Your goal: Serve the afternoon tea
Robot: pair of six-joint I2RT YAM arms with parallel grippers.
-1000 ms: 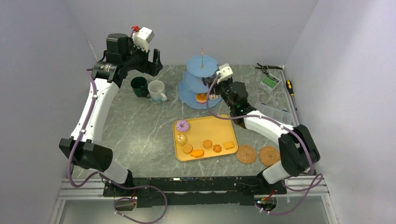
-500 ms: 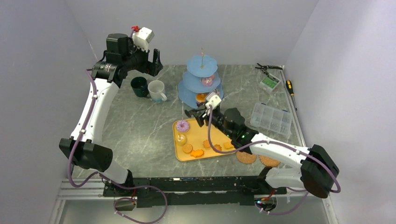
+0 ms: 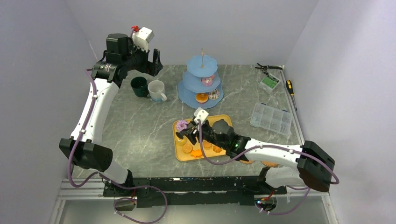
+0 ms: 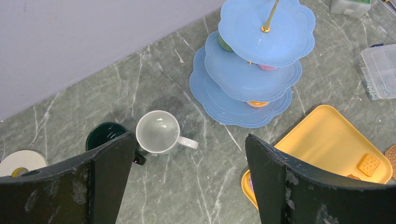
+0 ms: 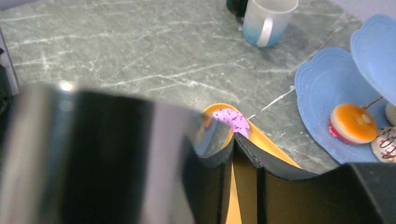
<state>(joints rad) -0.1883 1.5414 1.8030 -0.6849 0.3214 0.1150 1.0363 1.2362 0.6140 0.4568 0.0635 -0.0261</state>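
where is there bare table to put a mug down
Biggest bare patch: the marble between the left arm, the white mug and the yellow tray. A smaller one lies between the blue stand and the clear organiser. Crowded: the tray, under the right gripper.

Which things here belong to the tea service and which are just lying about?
Job: light-blue three-tier stand, white mug, dark green mug, pink doughnut, orange biscuits, orange doughnut.
Lying about: clear compartment box, screwdriver, pliers, small green box.
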